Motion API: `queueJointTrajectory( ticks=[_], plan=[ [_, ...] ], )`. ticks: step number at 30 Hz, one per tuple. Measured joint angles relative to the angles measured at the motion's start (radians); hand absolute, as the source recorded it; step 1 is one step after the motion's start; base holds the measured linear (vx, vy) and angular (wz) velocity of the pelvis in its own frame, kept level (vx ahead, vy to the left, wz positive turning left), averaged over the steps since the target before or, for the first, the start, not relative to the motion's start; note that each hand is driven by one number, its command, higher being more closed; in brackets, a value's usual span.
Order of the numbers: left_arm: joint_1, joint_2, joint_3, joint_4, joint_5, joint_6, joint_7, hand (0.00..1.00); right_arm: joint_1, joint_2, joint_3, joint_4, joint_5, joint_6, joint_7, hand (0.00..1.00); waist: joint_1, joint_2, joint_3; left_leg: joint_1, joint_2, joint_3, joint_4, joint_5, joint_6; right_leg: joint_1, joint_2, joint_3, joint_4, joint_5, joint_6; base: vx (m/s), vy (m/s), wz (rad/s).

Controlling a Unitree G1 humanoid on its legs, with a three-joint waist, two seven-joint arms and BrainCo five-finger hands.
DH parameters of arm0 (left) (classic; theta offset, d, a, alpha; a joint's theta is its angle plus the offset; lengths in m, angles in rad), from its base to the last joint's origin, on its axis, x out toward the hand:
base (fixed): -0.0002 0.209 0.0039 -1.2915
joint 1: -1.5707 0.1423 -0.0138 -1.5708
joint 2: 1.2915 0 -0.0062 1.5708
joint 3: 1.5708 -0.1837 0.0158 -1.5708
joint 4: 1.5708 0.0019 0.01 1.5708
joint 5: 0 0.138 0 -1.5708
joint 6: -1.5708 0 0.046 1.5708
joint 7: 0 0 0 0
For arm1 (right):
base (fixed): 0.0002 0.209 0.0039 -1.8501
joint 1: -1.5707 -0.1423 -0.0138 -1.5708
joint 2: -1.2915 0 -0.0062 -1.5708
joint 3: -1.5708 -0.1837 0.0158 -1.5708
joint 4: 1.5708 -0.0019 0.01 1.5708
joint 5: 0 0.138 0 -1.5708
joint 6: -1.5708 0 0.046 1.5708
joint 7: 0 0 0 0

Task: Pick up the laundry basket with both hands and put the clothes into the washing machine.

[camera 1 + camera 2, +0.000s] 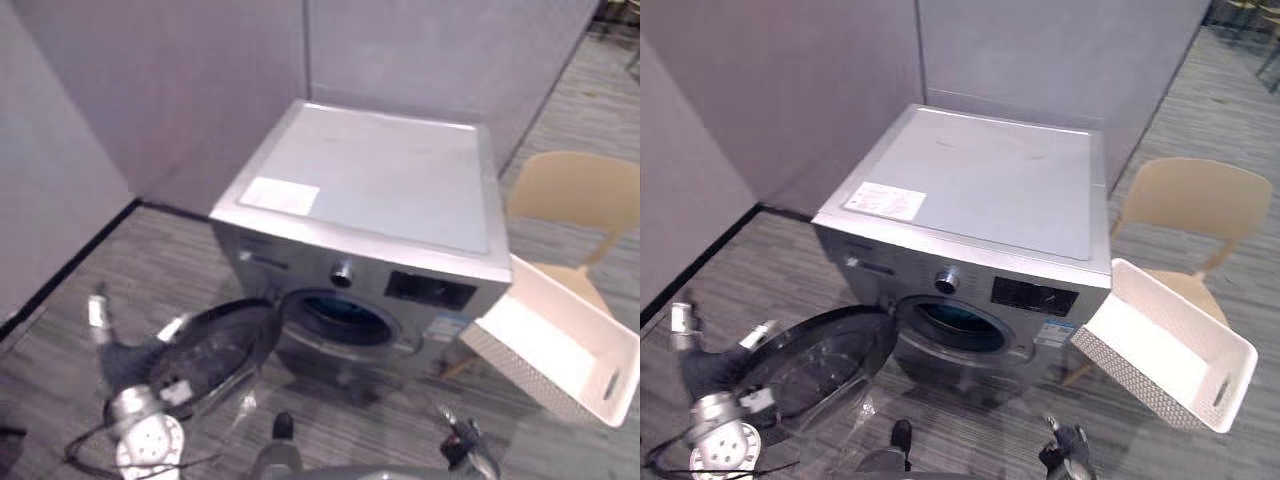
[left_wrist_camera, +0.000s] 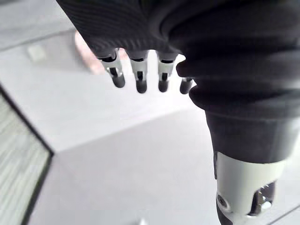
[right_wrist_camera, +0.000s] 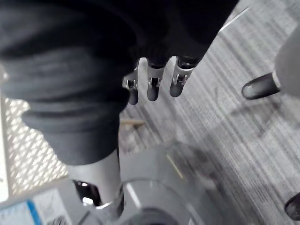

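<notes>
Your left hand (image 2: 139, 75) and right hand (image 3: 153, 86), nearest, are open-fingered and empty; white perforated plastic laundry basket (image 1: 1122, 376) rests tilted on beige chair (image 1: 1190, 196), right of silver washing machine (image 1: 980, 182). Grasp both ends evenly.

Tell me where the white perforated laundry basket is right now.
The white basket lies tilted on the right in both eye views, beside the silver washing machine and in front of the beige chair.

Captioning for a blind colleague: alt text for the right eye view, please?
A silver front-loading washing machine stands with its round door swung open to the left. A white perforated laundry basket rests tilted on a beige chair at its right.
</notes>
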Motion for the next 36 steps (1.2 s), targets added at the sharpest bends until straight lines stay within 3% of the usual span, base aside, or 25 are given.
queueJointTrajectory(
  ticks=[1,2,3,4,5,6,7,8,10,13,16,20,23,25,27,28,29,32,34,35,36],
  plan=[
    [-0.001,0.005,0.012,-0.039,0.018,-0.001,0.015,0.00,-0.013,-0.002,0.004,-0.023,0.000,-0.001,0.000,0.00,0.004,0.010,-0.003,-0.023,0.014,0.017,0.178,-0.068,0.022,0.000,-0.017,0.010,0.031,-0.007,0.012,-0.11,0.210,0.06],
    [-0.003,0.006,0.016,-0.057,0.021,-0.001,0.016,0.00,-0.014,-0.004,0.008,-0.042,0.000,-0.002,0.000,0.00,0.007,0.020,-0.009,-0.020,0.022,0.028,0.190,-0.085,0.019,-0.003,-0.020,0.017,0.048,-0.012,0.020,-0.07,0.226,0.00],
    [-0.010,0.011,0.016,-0.083,0.032,-0.002,0.027,0.00,-0.019,-0.015,0.021,-0.058,0.001,-0.007,0.002,0.00,0.013,0.049,-0.035,-0.008,-0.007,0.014,0.129,-0.129,-0.001,-0.027,-0.028,0.025,0.080,-0.034,0.033,-0.02,0.156,0.27],
    [-0.029,0.016,0.018,-0.091,0.041,-0.003,0.041,0.00,-0.024,-0.010,0.018,-0.043,0.002,-0.009,0.011,0.00,-0.008,0.020,-0.067,-0.010,-0.044,-0.014,0.039,-0.157,-0.047,-0.052,-0.059,0.020,0.087,-0.041,0.034,0.01,0.215,0.61],
    [-0.078,0.023,0.031,-0.086,0.052,-0.002,0.059,0.00,-0.043,0.005,0.015,-0.010,0.013,-0.010,0.020,0.00,-0.018,-0.029,-0.085,-0.004,-0.069,0.027,0.006,-0.147,-0.030,-0.075,-0.101,0.012,0.059,-0.022,0.027,0.03,0.186,0.56],
    [-0.099,0.029,0.045,-0.091,0.058,-0.004,0.068,0.00,-0.066,0.005,0.017,0.015,0.018,-0.012,0.021,0.00,-0.013,-0.025,-0.080,-0.033,-0.054,0.003,0.104,-0.150,-0.021,-0.086,-0.098,0.016,0.050,-0.005,0.034,0.04,0.157,0.16],
    [-0.098,0.029,0.054,-0.092,0.061,-0.005,0.075,0.00,-0.076,0.000,0.020,0.031,0.023,-0.012,0.023,0.00,-0.011,0.010,-0.079,-0.032,-0.037,-0.021,0.112,-0.163,-0.056,-0.082,-0.074,0.023,0.040,0.006,0.040,0.05,0.139,-0.05],
    [-0.132,0.050,0.061,-0.059,0.066,0.000,0.083,0.00,-0.089,-0.006,0.023,0.065,0.031,-0.012,0.023,0.00,-0.018,0.022,-0.077,-0.028,-0.058,-0.046,0.070,-0.183,-0.067,-0.076,-0.068,0.035,0.009,0.035,0.041,0.06,0.166,0.09],
    [-0.169,0.068,0.057,-0.023,0.067,0.001,0.081,0.00,-0.095,-0.016,0.021,0.093,0.031,-0.010,0.021,0.00,-0.034,0.006,-0.074,-0.006,-0.095,-0.044,0.021,-0.157,-0.045,-0.048,-0.080,0.053,-0.052,0.086,0.035,0.03,0.185,0.29],
    [-0.204,0.085,0.041,-0.011,0.059,0.003,0.076,0.00,-0.106,-0.035,0.020,0.122,0.031,-0.008,0.020,0.00,-0.037,0.018,-0.065,0.021,-0.140,-0.033,-0.020,-0.137,-0.017,-0.024,-0.101,0.125,-0.124,0.161,0.032,0.00,0.197,0.01],
    [-0.204,0.117,0.016,-0.004,0.058,0.003,0.052,0.00,-0.111,-0.034,0.026,0.126,0.025,-0.002,0.021,0.00,-0.035,0.027,-0.062,0.034,-0.142,-0.009,-0.096,-0.101,-0.015,-0.039,-0.096,0.168,-0.174,0.241,0.027,-0.04,0.106,-0.14],
    [-0.200,0.157,-0.029,0.081,0.058,0.010,-0.013,0.00,-0.104,-0.027,0.035,0.124,0.020,0.000,0.024,0.00,-0.035,0.034,-0.058,0.060,-0.103,0.022,-0.219,-0.036,-0.020,-0.090,-0.053,0.219,-0.203,0.347,0.015,-0.06,0.019,-0.36],
    [-0.215,0.215,-0.077,0.218,0.058,0.027,-0.081,0.00,-0.061,0.004,0.045,0.061,0.020,0.001,0.041,0.00,-0.035,0.035,-0.057,0.083,-0.017,0.081,-0.284,-0.006,-0.043,-0.150,0.026,0.247,-0.203,0.451,0.002,-0.08,-0.048,-0.79],
    [-0.273,0.249,-0.075,0.382,0.056,0.037,-0.105,0.00,-0.020,0.017,0.075,0.026,0.020,0.002,0.049,0.00,-0.048,0.034,-0.054,0.079,0.039,0.104,-0.313,0.000,-0.047,-0.169,0.083,0.271,-0.230,0.514,0.033,-0.13,-0.106,-0.55],
    [-0.344,0.268,-0.067,0.533,0.052,0.053,-0.115,0.00,0.004,0.016,0.062,0.026,0.024,0.004,0.059,0.00,-0.056,0.034,-0.053,0.090,0.077,0.114,-0.359,0.046,-0.039,-0.205,0.098,0.270,-0.048,0.370,0.020,-0.03,-0.162,0.07],
    [-0.368,0.287,-0.058,0.614,0.048,0.067,-0.118,0.00,0.015,0.017,0.061,0.020,0.028,0.003,0.067,0.00,-0.071,0.019,-0.059,0.089,0.076,0.101,-0.381,0.070,-0.054,-0.212,0.099,0.286,0.012,0.326,0.035,0.03,-0.190,0.17],
    [-0.382,0.293,-0.054,0.685,0.045,0.079,-0.120,0.00,0.026,0.013,0.056,0.013,0.031,0.003,0.069,0.00,-0.074,0.004,-0.068,0.087,0.073,0.098,-0.395,0.079,-0.071,-0.225,0.120,0.303,0.016,0.331,0.035,0.04,-0.178,0.02],
    [-0.395,0.296,-0.030,0.874,0.027,0.093,-0.121,0.00,0.043,-0.011,0.062,-0.012,0.032,0.000,0.088,0.00,-0.064,0.010,-0.072,0.080,0.082,0.093,-0.397,0.083,-0.064,-0.230,0.144,0.379,-0.048,0.327,0.037,0.03,-0.097,-0.49],
    [-0.395,0.297,-0.015,0.880,0.009,0.097,-0.118,0.00,0.052,-0.015,0.064,-0.017,0.033,0.000,0.088,0.00,-0.071,0.004,-0.072,0.082,0.071,0.103,-0.393,0.090,-0.082,-0.217,0.133,0.392,-0.068,0.278,0.028,-0.02,-0.091,-0.17],
    [-0.395,0.288,-0.012,0.899,0.006,0.096,-0.114,0.00,0.080,-0.014,0.066,-0.017,0.033,0.000,0.088,0.00,-0.078,-0.020,-0.087,0.091,0.039,0.104,-0.402,0.096,-0.089,-0.191,0.107,0.406,-0.100,0.226,0.028,0.00,-0.060,0.16],
    [-0.393,0.280,-0.007,0.900,0.001,0.089,-0.107,0.00,0.092,-0.014,0.067,-0.017,0.032,0.000,0.088,0.00,-0.079,-0.021,-0.088,0.097,0.028,0.104,-0.409,0.107,-0.097,-0.174,0.097,0.411,-0.127,0.202,0.027,0.00,-0.051,0.15]
  ],
)
